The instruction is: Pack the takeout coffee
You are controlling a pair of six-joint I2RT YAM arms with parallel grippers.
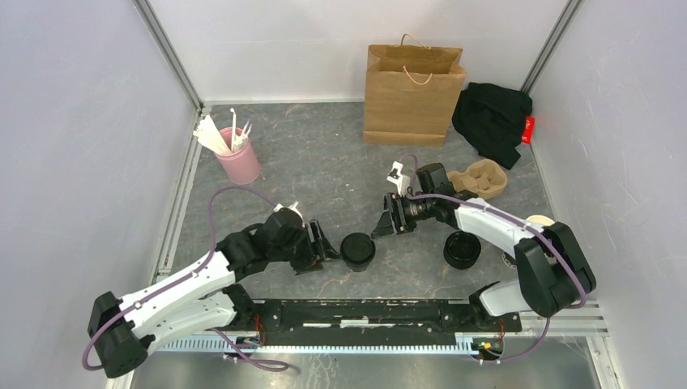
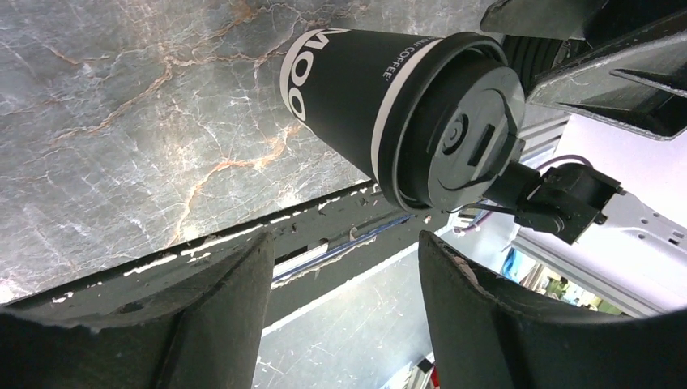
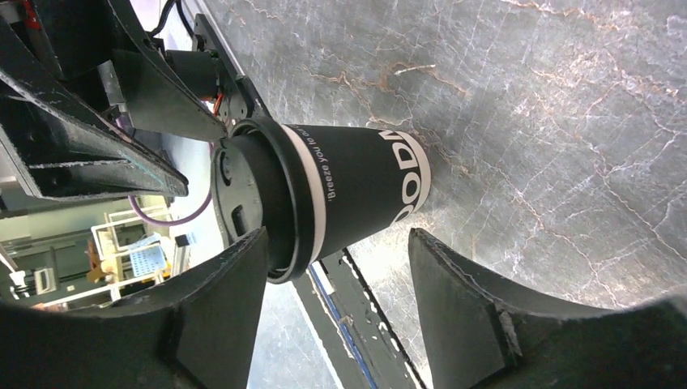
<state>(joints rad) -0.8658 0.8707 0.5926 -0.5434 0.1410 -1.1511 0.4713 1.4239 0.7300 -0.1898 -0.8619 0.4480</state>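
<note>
The takeout coffee (image 1: 357,251) stood free at the lower middle of the top view, between the left gripper (image 1: 321,245) and the right gripper (image 1: 387,219), both spread and holding nothing. We feared that a push from one side only could tip it over.

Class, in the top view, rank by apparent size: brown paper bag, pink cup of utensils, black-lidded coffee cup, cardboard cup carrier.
1. Brown paper bag.
2. Pink cup of utensils and moulded cardboard cup carrier: too alike to rank, carrier partly hidden.
3. Black-lidded dark paper coffee cup.
</note>
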